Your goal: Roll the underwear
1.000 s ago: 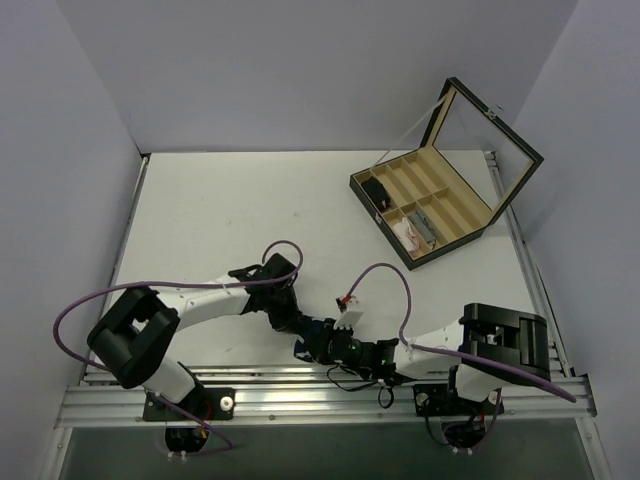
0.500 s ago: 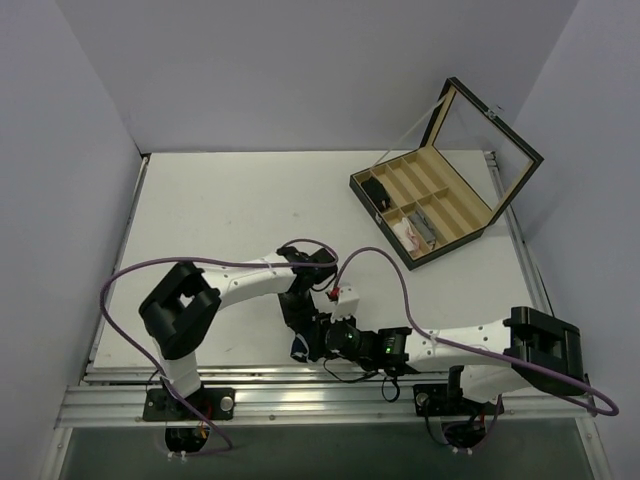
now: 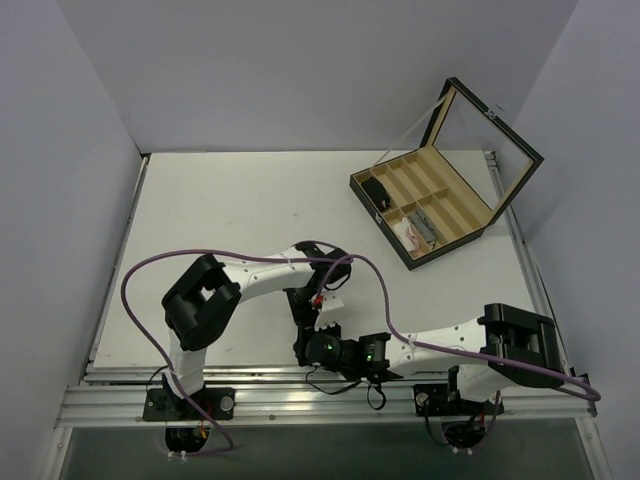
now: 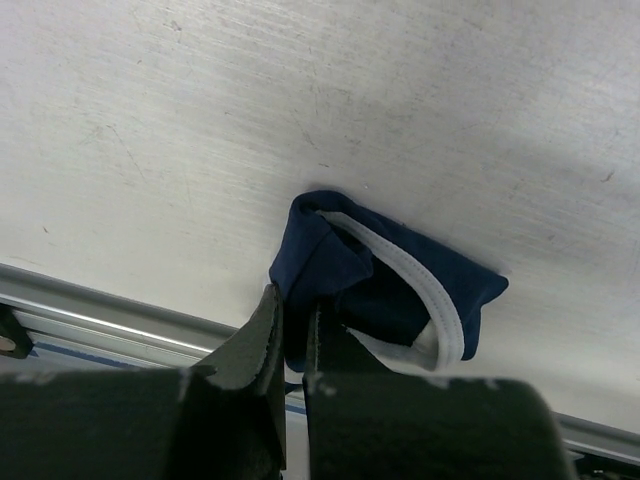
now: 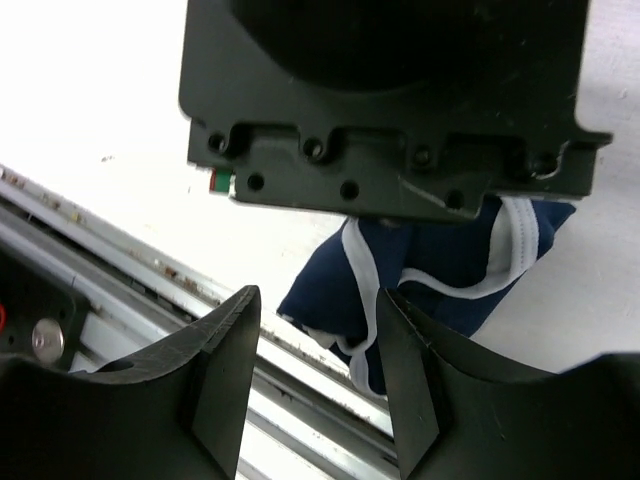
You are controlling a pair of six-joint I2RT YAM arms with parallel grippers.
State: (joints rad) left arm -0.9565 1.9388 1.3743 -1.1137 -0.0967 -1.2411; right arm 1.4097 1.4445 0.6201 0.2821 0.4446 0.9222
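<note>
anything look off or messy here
The underwear is a loose, lopsided bundle, not a tidy roll, right at the table's near edge beside the rail; the left gripper pinches one fold.

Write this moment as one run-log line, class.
left hand: shut on underwear | right hand: open | underwear: bunched, on table near front edge

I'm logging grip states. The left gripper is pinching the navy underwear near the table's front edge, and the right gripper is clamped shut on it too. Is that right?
Not quite. The right gripper is open: the right wrist view shows its jaws standing apart, with the underwear beyond them. The rest stands: the left gripper does pinch it.
</note>
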